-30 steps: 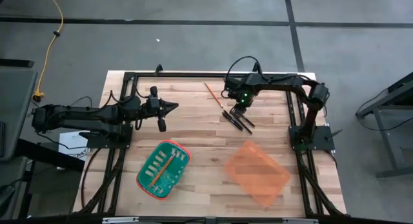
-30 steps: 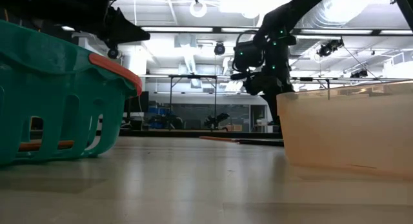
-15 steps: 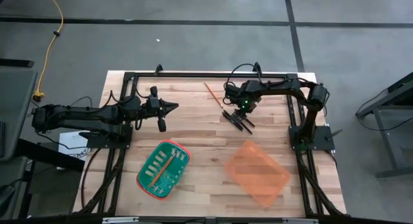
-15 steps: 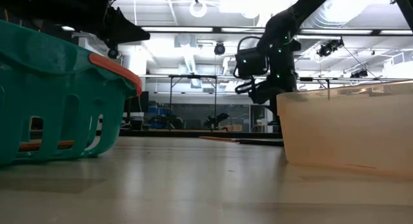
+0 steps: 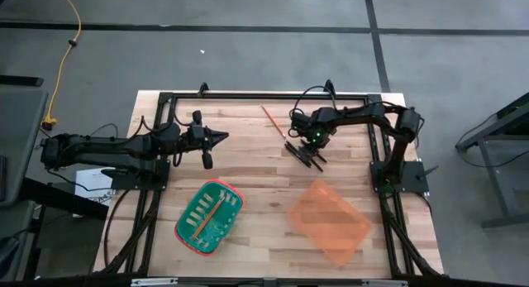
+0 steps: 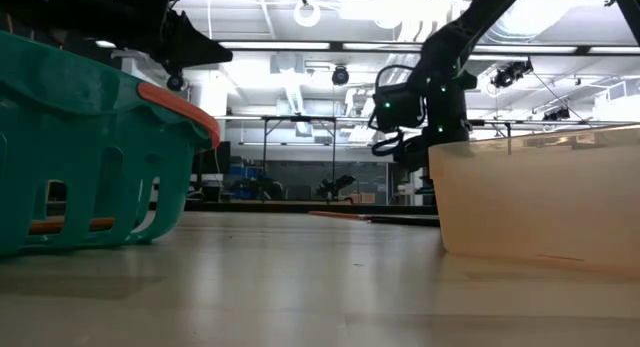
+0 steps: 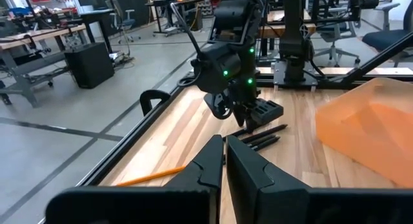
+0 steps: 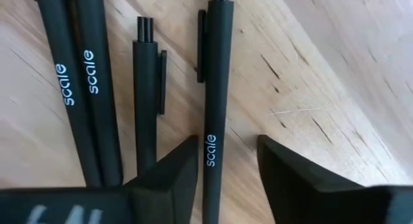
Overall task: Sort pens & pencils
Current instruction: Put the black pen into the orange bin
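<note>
Your green slotted plastic basket [image 5: 208,217] holds orange-tan wooden pencils [image 5: 203,218]; translucent orange tub [image 5: 329,222] beside it. Beyond the tub, right gripper [image 8: 227,161] spread astride one matte black pen [image 8: 216,88]. Left gripper [image 5: 224,136] clenched.

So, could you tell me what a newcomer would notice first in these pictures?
Probably the right gripper, open and low over a cluster of black pens near the table's far right, one pen between its fingers. Next come the green basket and the orange bin along the near edge.
</note>
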Robot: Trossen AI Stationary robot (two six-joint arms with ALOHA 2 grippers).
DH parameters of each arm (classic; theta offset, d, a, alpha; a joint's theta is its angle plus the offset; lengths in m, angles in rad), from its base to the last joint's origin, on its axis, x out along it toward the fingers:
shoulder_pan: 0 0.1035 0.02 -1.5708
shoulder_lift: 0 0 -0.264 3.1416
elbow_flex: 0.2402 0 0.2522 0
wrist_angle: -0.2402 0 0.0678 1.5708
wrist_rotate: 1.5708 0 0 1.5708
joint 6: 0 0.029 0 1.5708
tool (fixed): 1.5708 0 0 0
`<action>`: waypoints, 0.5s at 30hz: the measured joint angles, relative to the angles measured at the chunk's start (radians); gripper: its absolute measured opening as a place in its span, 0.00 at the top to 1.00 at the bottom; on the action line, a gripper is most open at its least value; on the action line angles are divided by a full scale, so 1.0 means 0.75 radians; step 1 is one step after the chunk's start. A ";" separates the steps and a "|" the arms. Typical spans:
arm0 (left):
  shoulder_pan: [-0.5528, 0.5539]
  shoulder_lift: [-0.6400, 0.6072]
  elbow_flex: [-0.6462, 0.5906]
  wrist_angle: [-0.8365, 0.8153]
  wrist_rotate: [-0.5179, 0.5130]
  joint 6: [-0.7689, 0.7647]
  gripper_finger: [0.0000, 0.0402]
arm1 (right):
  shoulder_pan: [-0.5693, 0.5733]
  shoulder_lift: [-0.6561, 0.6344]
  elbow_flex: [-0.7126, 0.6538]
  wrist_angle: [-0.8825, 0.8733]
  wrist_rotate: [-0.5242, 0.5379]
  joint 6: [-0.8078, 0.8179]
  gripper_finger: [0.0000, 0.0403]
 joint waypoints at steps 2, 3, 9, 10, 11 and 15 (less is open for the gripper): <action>0.000 0.000 0.000 0.000 -0.001 0.001 0.98 | 0.000 -0.002 -0.017 0.009 0.000 0.000 0.71; 0.000 0.000 0.000 0.000 -0.001 0.001 0.98 | 0.000 -0.002 -0.024 0.011 0.000 -0.001 0.75; 0.000 0.000 0.001 -0.001 -0.001 0.002 0.98 | 0.000 -0.001 -0.036 0.010 0.003 -0.004 0.97; 0.000 0.000 0.001 -0.002 -0.001 0.002 0.98 | 0.000 -0.001 -0.036 0.009 0.005 -0.005 0.97; 0.000 0.000 0.001 -0.005 -0.001 0.002 0.97 | 0.000 0.000 -0.036 0.009 0.006 -0.005 0.97; 0.000 0.000 0.001 -0.011 -0.001 0.001 0.98 | -0.001 -0.001 0.008 -0.044 0.004 -0.011 0.95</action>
